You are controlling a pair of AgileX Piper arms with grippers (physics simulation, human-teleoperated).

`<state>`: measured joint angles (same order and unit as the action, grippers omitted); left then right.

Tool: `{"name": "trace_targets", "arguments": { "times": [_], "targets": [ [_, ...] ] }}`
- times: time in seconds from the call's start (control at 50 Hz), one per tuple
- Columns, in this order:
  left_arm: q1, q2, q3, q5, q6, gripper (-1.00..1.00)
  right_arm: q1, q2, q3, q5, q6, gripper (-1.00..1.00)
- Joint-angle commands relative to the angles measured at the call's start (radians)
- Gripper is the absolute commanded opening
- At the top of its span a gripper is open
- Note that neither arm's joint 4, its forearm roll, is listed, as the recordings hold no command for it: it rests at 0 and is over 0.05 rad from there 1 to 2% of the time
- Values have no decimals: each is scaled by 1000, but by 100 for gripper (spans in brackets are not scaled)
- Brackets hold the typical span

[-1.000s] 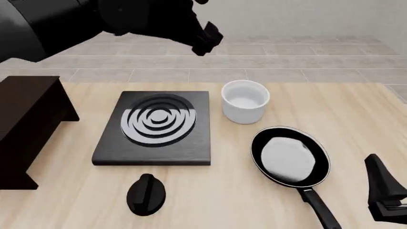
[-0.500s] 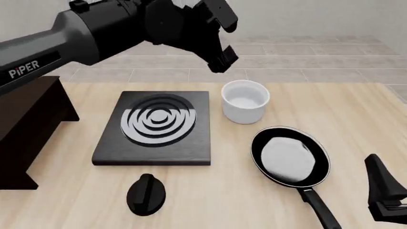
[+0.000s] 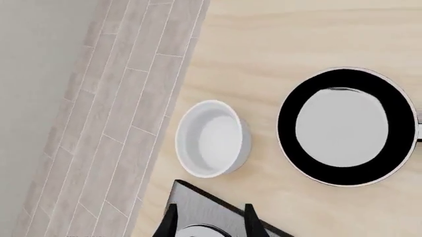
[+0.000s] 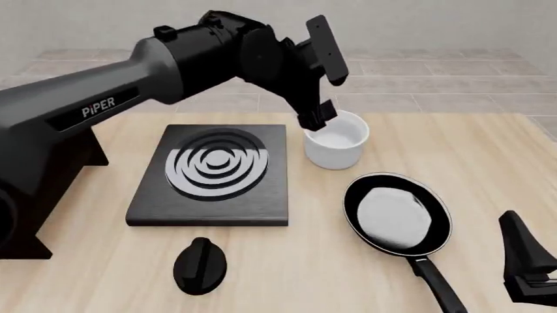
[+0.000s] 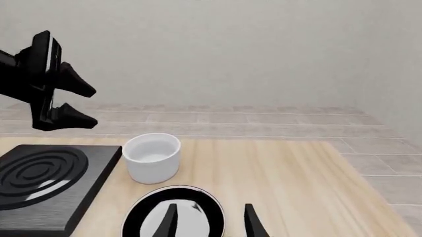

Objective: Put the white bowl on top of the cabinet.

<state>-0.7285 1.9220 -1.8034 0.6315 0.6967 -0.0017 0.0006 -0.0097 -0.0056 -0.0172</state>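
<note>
- Fingers (image 3: 173, 223) of the left gripper (image 4: 319, 116) spread apart, clamped on nothing, hanging higher up and to the left of the white bowl (image 4: 336, 139); they do not touch it.
- Standing upright on the light wooden table (image 4: 470, 150), mouth up, axis vertical, nothing inside; seen from above at a slant in the left wrist view (image 3: 212, 138).
- Set just right of the stove plate (image 4: 215, 173) with silver rings, near its far right corner, a narrow gap between.
- Lying nearer and to the right, apart from the bowl: black frying pan (image 4: 397, 213) with whitish inside, handle pointing toward the near edge.
- Resting in front of the stove plate: a small black knob (image 4: 200, 264).
- Standing at the table's far left: the cabinet (image 4: 39, 169), dark and boxy, flat top, partly hidden behind the left arm.
- Beyond the table's far edge: pale grey-beige floor tiles (image 4: 435, 85), then a plain light wall (image 5: 231, 49).
- Parked low at the near right: right gripper (image 5: 207, 217), fingers open with a clear gap, empty, above the pan in its own wrist view.
</note>
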Motion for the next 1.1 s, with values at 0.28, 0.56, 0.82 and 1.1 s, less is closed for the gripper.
{"name": "trace_targets", "arguments": {
  "times": [0.28, 0.56, 0.82, 1.1],
  "targets": [
    [-46, 115, -63, 86, 9, 100, 0, 0, 1, 3, 5, 100],
    [-72, 111, -9, 90, -21, 100, 0, 0, 1, 3, 5, 100],
    [-61, 127, -16, 118, 7, 100, 0, 0, 2, 0, 2, 100],
    [6, 144, 23, 41, 158, 100, 0, 0, -1, 2, 1, 100]
  ]
}}
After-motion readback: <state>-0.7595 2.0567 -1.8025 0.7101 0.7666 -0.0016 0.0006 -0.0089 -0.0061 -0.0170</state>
